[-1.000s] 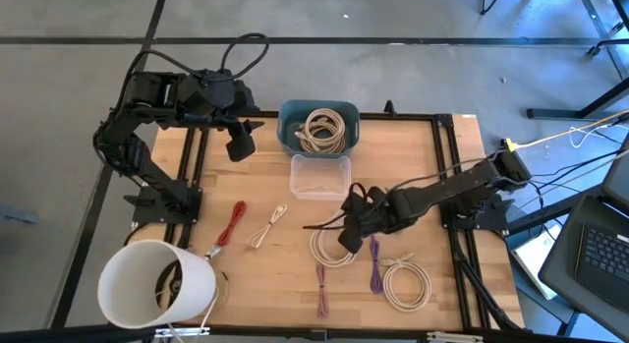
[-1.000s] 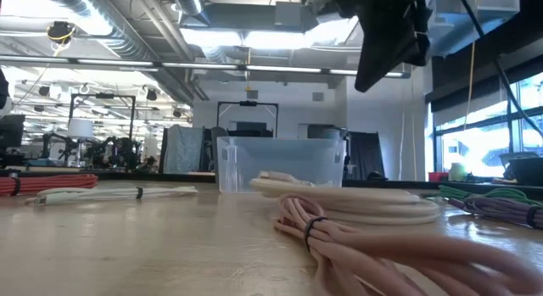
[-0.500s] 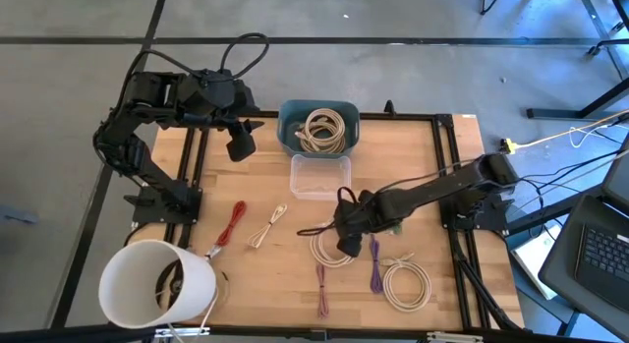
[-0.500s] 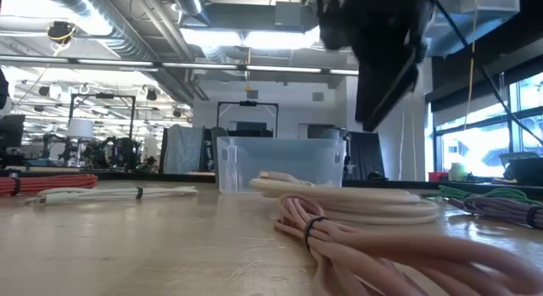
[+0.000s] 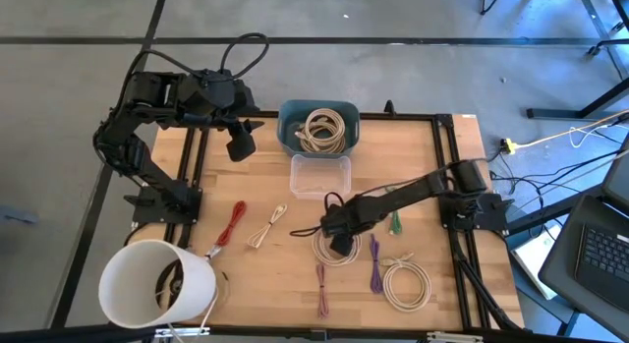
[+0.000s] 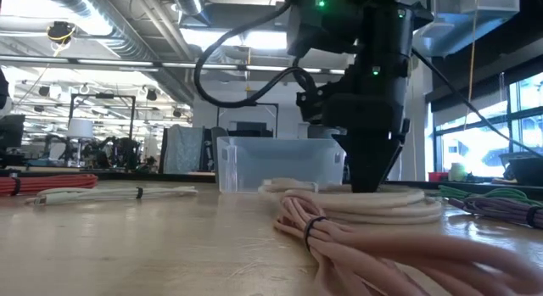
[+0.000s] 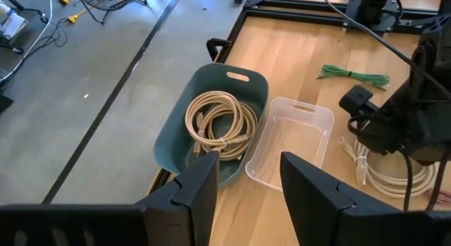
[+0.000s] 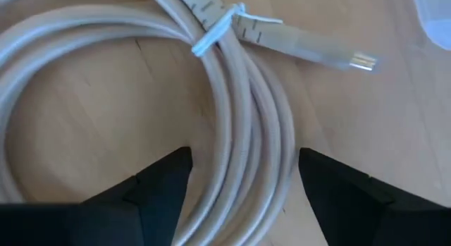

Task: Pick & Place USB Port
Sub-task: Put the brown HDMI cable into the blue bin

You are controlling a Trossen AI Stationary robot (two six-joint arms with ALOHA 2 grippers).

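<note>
Beige coiled USB cable (image 5: 331,249), tied with a white band, lies flat at lower centre; its plug (image 8: 320,51) points outward at upper right.

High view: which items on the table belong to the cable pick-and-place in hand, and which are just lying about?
In the job:
- right gripper, open, down over the coil
- beige coiled USB cable
- clear plastic tub, empty
- teal bin holding a beige coil

Lying about:
- red cable
- small cream cable
- two purple cables
- green cable
- white bucket
- left gripper, waiting
</note>
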